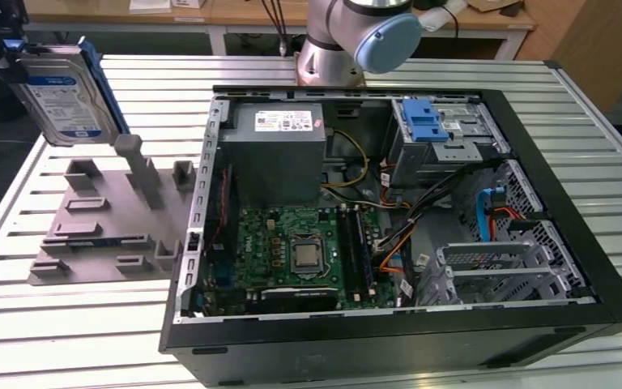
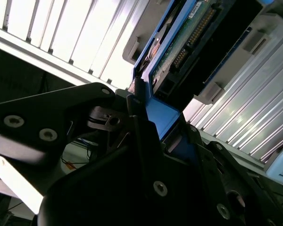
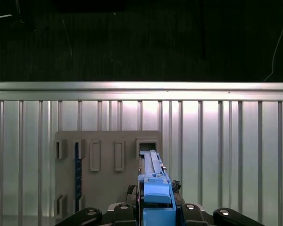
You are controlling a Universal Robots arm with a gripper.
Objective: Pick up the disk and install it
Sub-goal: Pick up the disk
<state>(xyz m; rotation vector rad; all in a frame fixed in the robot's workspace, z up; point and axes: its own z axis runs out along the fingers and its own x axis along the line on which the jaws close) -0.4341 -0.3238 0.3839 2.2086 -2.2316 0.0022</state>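
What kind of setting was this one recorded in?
Probably a robotics lab bench set up for computer assembly: a slatted aluminium table carries an open PC case and a grey fixture block, wooden workbenches stand behind, and the gripper holds the disk.

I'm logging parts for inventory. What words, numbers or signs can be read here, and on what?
White-and-blue label on the disk: print too small to read.
White sticker on the power supply: too small to read.
Nothing else bears readable text.
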